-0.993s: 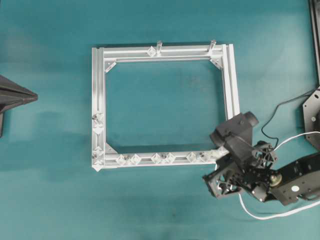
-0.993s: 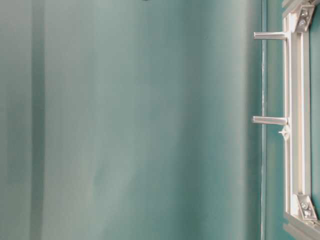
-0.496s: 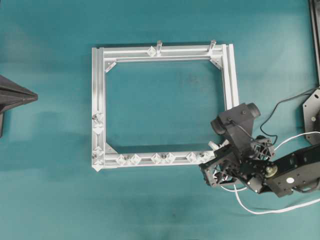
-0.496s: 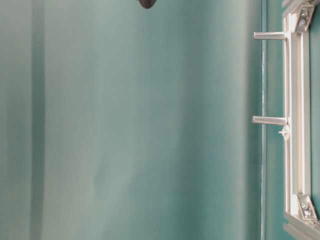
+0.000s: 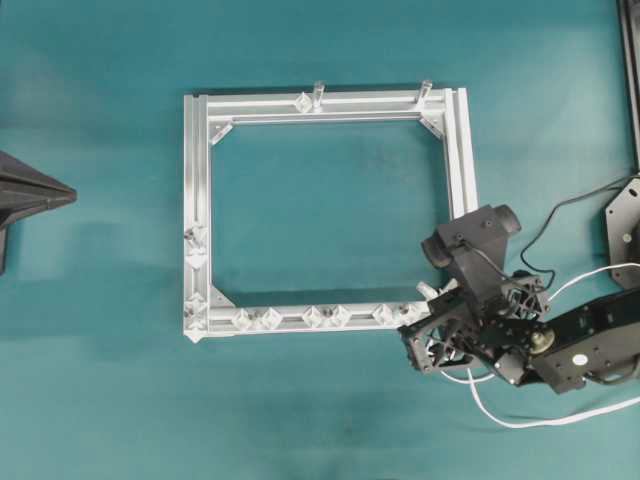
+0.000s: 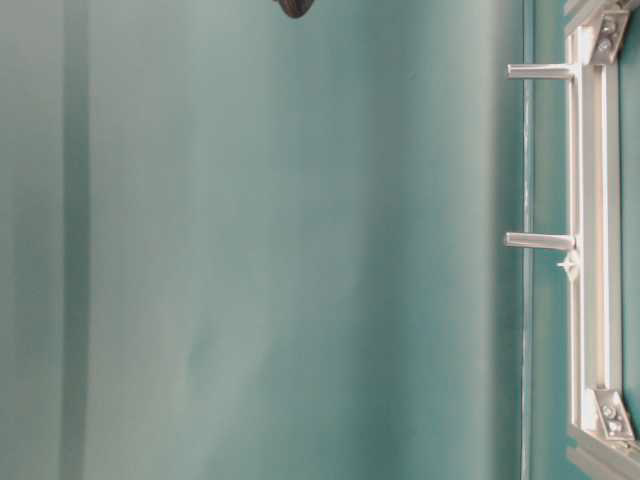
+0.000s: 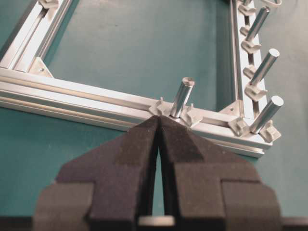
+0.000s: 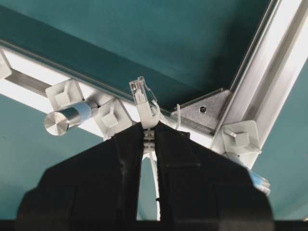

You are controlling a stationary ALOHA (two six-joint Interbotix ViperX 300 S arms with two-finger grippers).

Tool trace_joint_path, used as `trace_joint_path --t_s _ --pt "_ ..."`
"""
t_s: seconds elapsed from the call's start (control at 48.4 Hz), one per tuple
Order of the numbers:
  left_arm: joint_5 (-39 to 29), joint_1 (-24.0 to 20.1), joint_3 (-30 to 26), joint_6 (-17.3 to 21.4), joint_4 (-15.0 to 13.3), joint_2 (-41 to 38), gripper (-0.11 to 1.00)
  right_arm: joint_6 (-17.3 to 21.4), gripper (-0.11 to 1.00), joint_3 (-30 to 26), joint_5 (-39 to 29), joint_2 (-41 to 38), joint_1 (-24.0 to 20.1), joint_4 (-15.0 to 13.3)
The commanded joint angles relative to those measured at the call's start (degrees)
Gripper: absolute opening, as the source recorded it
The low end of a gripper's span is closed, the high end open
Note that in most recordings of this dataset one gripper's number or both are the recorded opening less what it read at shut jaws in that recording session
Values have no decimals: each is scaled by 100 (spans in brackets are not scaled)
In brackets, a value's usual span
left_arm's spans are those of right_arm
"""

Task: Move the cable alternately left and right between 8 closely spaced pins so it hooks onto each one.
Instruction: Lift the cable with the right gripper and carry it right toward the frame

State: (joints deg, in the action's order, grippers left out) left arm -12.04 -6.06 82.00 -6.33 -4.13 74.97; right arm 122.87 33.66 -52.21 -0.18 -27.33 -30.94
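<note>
Here, right hand (image 8: pixel 148 132) pinching cable (image 8: pixel 142 107) behind its plug, plug jutting beyond fingertips over frame (image 8: pixel 269 82) corner.

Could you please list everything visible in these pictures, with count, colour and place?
Aluminium frame: one, silvery, rectangular, middle of the teal table.
Pins: upright metal cylinders, each between two small silvery-white clips, along the frame's left rail and bottom rail; those at its right end are hidden by the arm.
Cylindrical posts: two, metal, on the frame's top rail.
Cable: one, white, looping below the right arm; its plug sticks out above the right tool.
Left tool: one, black, shut, empty, near a pin on the frame's rail.
Right tool: one, black, shut on the cable just behind the plug, at the frame's bottom right corner.
</note>
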Motion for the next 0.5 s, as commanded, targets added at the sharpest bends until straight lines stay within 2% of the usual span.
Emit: trace_joint_path --t_s 0.0,0.476 --pt "53 18 -70 -44 9 -70 0 0 9 -44 -9 158 9 -18" --pt "53 18 -62 -35 18 -70 0 -97 9 185 -9 396 563 -44"
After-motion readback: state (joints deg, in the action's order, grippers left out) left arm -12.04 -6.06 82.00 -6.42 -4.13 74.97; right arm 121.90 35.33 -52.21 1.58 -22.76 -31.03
